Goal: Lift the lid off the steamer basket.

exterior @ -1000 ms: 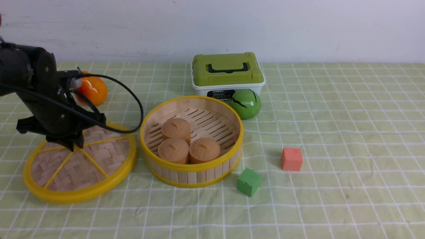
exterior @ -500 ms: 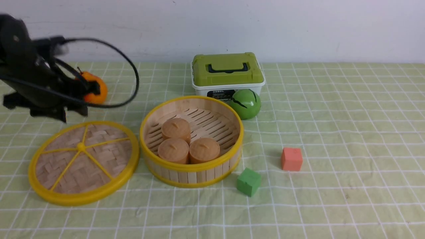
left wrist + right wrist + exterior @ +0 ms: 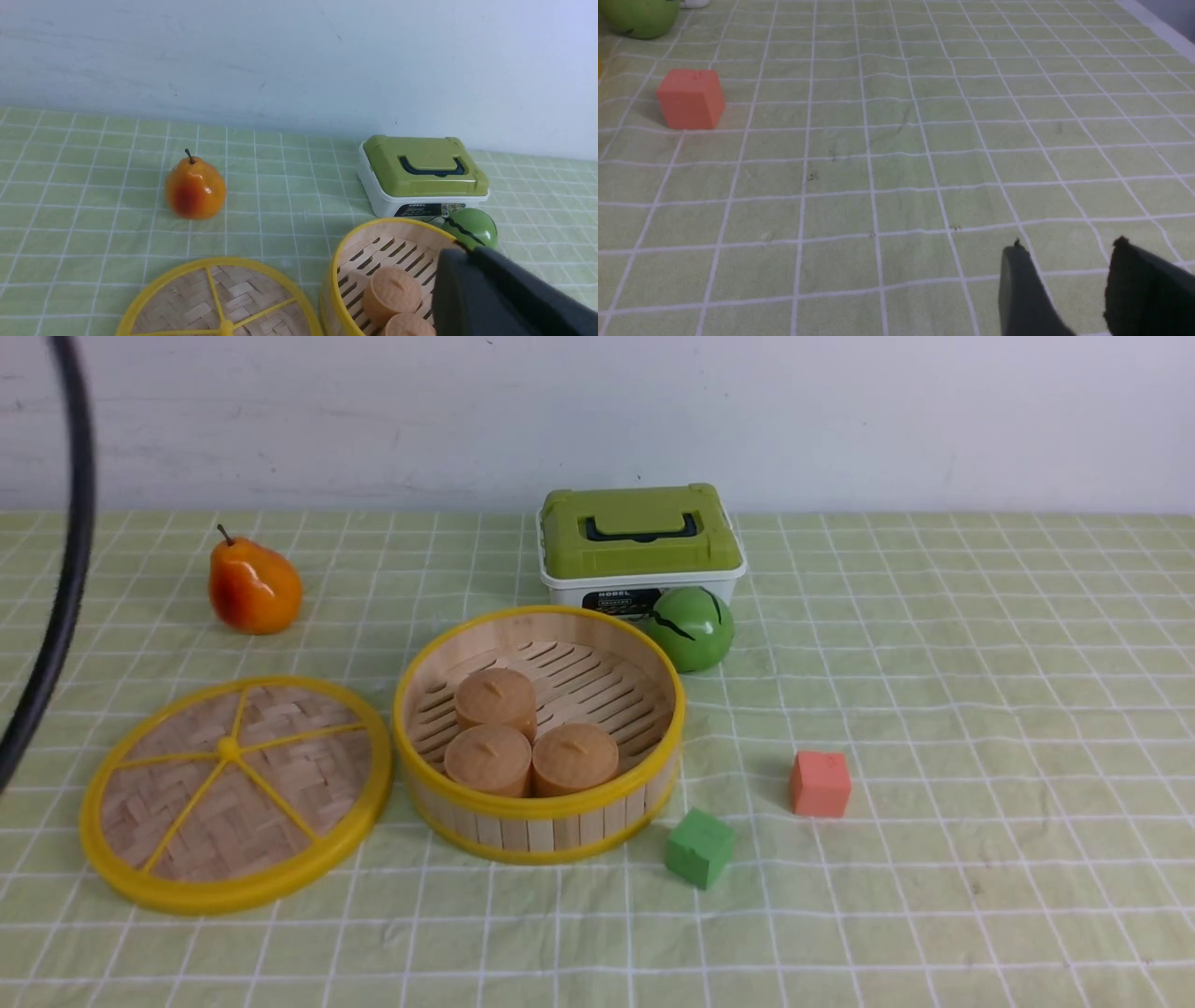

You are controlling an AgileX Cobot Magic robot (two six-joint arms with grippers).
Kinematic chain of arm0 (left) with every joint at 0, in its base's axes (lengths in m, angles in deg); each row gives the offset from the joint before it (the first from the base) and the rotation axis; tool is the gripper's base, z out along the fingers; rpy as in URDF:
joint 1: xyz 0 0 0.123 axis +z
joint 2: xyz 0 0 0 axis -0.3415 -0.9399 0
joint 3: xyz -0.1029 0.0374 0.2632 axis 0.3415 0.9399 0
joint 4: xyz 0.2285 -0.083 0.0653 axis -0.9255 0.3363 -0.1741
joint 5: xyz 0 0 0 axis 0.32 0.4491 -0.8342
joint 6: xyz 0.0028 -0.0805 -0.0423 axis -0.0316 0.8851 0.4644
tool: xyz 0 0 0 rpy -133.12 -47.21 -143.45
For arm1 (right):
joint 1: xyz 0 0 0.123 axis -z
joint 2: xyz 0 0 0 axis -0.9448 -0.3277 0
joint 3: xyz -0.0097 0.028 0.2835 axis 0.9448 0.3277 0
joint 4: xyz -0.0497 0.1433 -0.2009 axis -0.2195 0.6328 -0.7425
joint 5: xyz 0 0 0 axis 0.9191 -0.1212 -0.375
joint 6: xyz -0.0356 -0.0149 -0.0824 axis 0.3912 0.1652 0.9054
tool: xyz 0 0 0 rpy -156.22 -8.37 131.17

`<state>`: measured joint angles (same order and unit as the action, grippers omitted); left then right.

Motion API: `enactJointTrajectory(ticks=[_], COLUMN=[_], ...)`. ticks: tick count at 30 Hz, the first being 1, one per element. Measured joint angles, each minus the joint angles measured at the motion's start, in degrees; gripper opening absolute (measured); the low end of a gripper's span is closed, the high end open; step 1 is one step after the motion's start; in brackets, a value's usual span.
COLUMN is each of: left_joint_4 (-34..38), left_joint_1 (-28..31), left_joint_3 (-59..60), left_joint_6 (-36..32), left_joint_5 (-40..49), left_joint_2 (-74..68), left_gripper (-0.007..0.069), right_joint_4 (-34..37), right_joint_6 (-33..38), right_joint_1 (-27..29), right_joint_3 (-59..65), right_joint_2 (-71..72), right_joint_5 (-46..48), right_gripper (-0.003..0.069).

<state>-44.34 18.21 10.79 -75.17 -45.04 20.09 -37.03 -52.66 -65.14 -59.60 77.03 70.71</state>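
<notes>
I am looking at the lid (image 3: 233,793) lying flat on the checked cloth (image 3: 980,663), off the steamer basket (image 3: 540,821) and just beside it on its left. The two yellow rims are sitting so close that I cannot tell whether they are touching. The basket is standing open, with three tan round cakes (image 3: 575,756) resting on its slatted floor.

In the front view neither gripper is showing; only a black cable (image 3: 56,569) is curving down the left edge.

In the left wrist view, the left gripper (image 3: 467,280) is showing as one dark finger in front of the basket. Its partner is shut against it, so those jaws are standing closed. I am seeing nothing in its hold.

The right gripper (image 3: 1066,261) is hanging over bare cloth with its jaws apart, cloth showing through the gap. It is gripping nothing. The red cube (image 3: 691,99) is sitting well apart from it.

Farther back, a pear (image 3: 254,588) is standing behind the lid. A green ball (image 3: 691,628) is sitting between the basket and a green-lidded box (image 3: 639,537). A green cube (image 3: 699,847) is lying near the basket's front.
</notes>
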Motion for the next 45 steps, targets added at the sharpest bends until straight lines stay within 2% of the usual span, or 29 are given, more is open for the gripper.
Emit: enactJointTrajectory(ticks=[8, 15, 24, 27, 29, 32, 34, 37, 40, 45], left_joint_4=[0.39, 2.91, 3.15, 2.93, 2.37, -3.60, -6.34, -10.83, -11.02, -10.78], left_joint_1=[0.00, 0.00, 0.00, 0.00, 0.00, -0.11, -0.36, -1.91, -2.52, -2.75], left_joint_3=[24.38, 40.45, 48.22, 49.82, 51.84, 55.16, 55.24, 55.37, 55.54, 55.66], left_joint_6=[-8.00, -9.21, -9.32, -9.26, -8.62, -0.93, 2.10, 10.54, 11.54, 8.16], left_joint_5=[-4.75, -3.05, -2.67, -6.93, -10.08, -15.63, -15.62, -12.24, -9.09, -8.03], left_joint_2=[22.62, 36.98, 39.57, 39.83, 40.09, 40.17, 40.17, 40.17, 40.17, 40.17], left_gripper=[-0.0013, -0.0013, -0.0013, -0.0013, -0.0013, -0.0013, -0.0013, -0.0013, -0.0013, -0.0013], right_joint_4=[0.00, 0.00, 0.00, 0.00, 0.00, 0.00, 0.00, 0.00, 0.00, 0.00], right_joint_6=[0.00, 0.00, 0.00, 0.00, 0.00, 0.00, 0.00, 0.00, 0.00, 0.00], right_joint_1=[0.00, 0.00, 0.00, 0.00, 0.00, 0.00, 0.00, 0.00, 0.00, 0.00], right_joint_3=[0.00, 0.00, 0.00, 0.00, 0.00, 0.00, 0.00, 0.00, 0.00, 0.00], right_joint_2=[0.00, 0.00, 0.00, 0.00, 0.00, 0.00, 0.00, 0.00, 0.00, 0.00], right_joint_5=[0.00, 0.00, 0.00, 0.00, 0.00, 0.00, 0.00, 0.00, 0.00, 0.00], right_gripper=[0.0241, 0.0241, 0.0241, 0.0241, 0.0241, 0.0241, 0.0241, 0.0241, 0.0241, 0.0241])
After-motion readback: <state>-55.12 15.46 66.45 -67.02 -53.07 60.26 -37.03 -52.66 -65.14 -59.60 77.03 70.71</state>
